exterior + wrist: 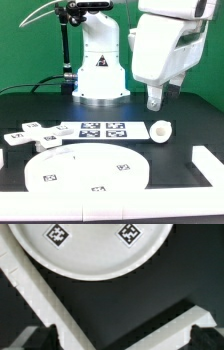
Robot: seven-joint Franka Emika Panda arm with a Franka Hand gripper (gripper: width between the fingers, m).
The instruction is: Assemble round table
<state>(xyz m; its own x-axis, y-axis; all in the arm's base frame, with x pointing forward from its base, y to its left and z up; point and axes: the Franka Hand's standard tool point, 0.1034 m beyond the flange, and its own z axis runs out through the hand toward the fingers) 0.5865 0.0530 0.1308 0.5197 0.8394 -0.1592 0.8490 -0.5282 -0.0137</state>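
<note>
The round table's white disc top (pixel 85 170) lies flat at the front of the black table, with small square markers on it. It also shows in the wrist view (pixel 85 252). The short cylindrical leg (pixel 161 130) lies on its side toward the exterior view's right. The cross-shaped foot (pixel 30 131) lies toward the exterior view's left. My gripper (pixel 163 98) hangs high above the table, over the area near the leg. In the wrist view the gripper (pixel 122 339) is open and empty, its dark fingertips (pixel 40 336) far apart.
The marker board (pixel 100 130) lies flat between the foot and the leg. Long white edge bars border the table at the exterior view's left (pixel 12 160) and right (pixel 205 156). Two bars (pixel 35 297) cross the wrist view. The robot base (pixel 98 65) stands behind.
</note>
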